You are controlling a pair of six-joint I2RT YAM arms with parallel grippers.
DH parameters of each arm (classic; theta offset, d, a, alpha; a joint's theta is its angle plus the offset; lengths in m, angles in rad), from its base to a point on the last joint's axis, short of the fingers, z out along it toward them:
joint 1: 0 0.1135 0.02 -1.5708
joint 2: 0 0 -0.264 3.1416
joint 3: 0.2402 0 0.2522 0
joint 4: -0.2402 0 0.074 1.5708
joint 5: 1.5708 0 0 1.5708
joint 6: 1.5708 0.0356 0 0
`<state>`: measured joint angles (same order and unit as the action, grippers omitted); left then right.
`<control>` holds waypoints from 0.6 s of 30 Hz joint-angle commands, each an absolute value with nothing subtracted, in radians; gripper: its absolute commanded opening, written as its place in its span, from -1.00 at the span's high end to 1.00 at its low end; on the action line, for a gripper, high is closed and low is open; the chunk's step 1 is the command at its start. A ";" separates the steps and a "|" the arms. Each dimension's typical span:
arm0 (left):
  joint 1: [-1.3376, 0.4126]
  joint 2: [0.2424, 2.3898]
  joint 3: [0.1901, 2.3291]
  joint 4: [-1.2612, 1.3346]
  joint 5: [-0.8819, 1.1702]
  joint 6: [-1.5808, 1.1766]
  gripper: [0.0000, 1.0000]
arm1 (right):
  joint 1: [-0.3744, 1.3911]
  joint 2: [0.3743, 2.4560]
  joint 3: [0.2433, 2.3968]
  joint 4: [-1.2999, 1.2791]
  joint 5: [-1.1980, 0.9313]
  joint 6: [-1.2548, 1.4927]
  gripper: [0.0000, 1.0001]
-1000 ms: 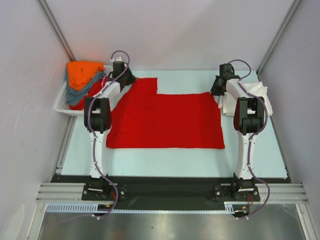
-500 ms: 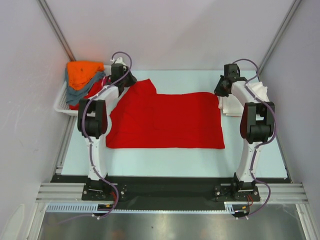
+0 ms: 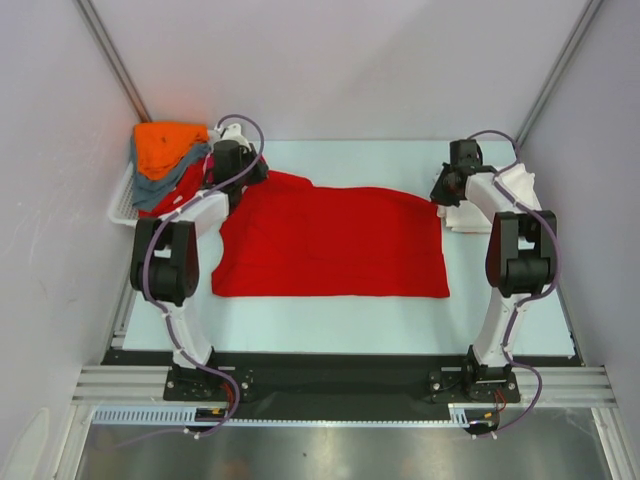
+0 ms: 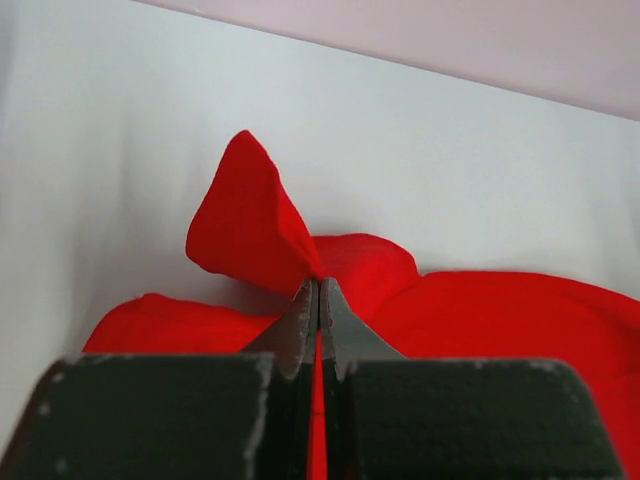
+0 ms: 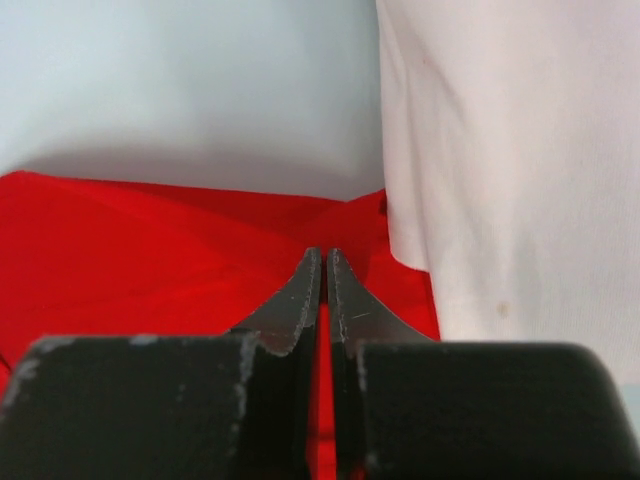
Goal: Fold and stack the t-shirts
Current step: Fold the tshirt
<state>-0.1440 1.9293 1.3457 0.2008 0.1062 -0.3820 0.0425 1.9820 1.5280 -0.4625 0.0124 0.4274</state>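
My left gripper (image 4: pixel 318 300): pinched shut on the red t-shirt (image 3: pixel 330 245), far-left corner lifted.
My right gripper (image 5: pixel 324 275): clamped on its far-right corner, beside the cream t-shirt (image 5: pixel 510 160).

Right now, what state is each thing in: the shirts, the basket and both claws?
Red shirt: spread on the table, far edge lifted at both corners.
White shirt: folded, lying at the right side of the table.
Basket: holding a heap of orange, grey and red shirts.
Left claw: shut on the red shirt's far left corner.
Right claw: shut on the red shirt's far right corner.
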 commanded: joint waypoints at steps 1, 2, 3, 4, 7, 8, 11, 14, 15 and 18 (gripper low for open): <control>-0.150 1.809 1.278 0.282 0.080 -0.336 0.99 | 0.038 1.888 1.499 -0.425 0.028 0.436 1.00; -0.149 1.795 1.246 0.287 0.077 -0.334 0.99 | 0.038 1.870 1.494 -0.425 0.029 0.437 1.00; -0.149 1.780 1.230 0.293 0.074 -0.327 0.99 | 0.038 1.861 1.487 -0.425 0.031 0.436 1.00; -0.150 1.763 1.214 0.302 0.068 -0.327 0.99 | 0.035 1.853 1.474 -0.423 0.032 0.439 1.00; -0.150 1.706 1.157 0.313 0.061 -0.318 0.99 | 0.032 1.822 1.448 -0.423 0.032 0.439 1.00; -0.152 1.689 1.131 0.316 0.054 -0.316 0.99 | 0.031 1.815 1.440 -0.423 0.034 0.442 1.00; -0.150 1.632 1.077 0.321 0.032 -0.313 0.99 | 0.029 1.781 1.410 -0.420 0.041 0.445 1.00; -0.156 1.571 1.011 0.333 0.003 -0.314 0.99 | 0.029 1.744 1.362 -0.414 0.055 0.453 1.00; -0.160 1.554 0.994 0.337 -0.027 -0.316 0.99 | 0.028 1.734 1.349 -0.404 0.060 0.459 1.00; -0.179 1.488 0.936 0.356 -0.066 -0.308 0.99 | 0.022 1.695 1.298 -0.382 0.063 0.465 1.00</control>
